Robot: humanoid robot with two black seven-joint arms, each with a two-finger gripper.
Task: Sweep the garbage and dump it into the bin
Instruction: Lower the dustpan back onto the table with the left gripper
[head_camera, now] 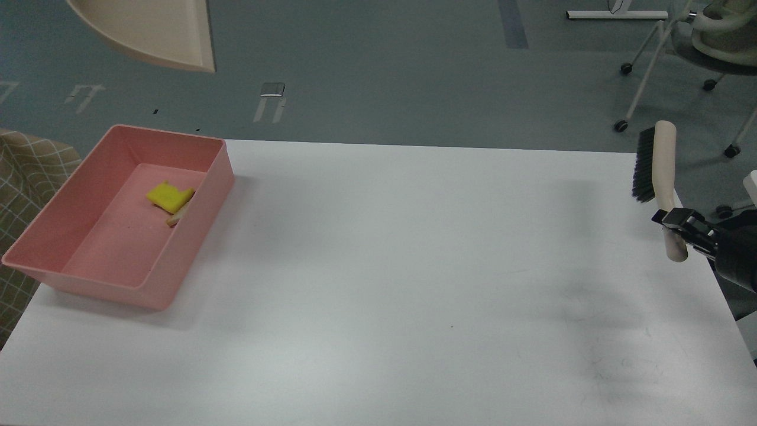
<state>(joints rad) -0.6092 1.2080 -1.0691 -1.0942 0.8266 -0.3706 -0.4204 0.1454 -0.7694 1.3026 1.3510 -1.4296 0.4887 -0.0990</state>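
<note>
The pink bin (71, 269) stands at the table's far left. In it lie the yellow sponge chunk (168, 197) and, half under it, the bread slice (177, 217), of which only a thin edge shows. The beige dustpan (155, 32) hangs high at the top left, empty on the side I see; its handle and my left gripper are out of view. My right gripper (674, 223) at the right edge is shut on the handle of the beige brush (662, 171), held upright with its black bristles facing left, above the table's far right corner.
The white table (402, 284) spreads between the bin and the brush. A checked cloth (26, 171) lies beyond the table's left edge. Office chairs (704, 41) stand on the floor at the back right.
</note>
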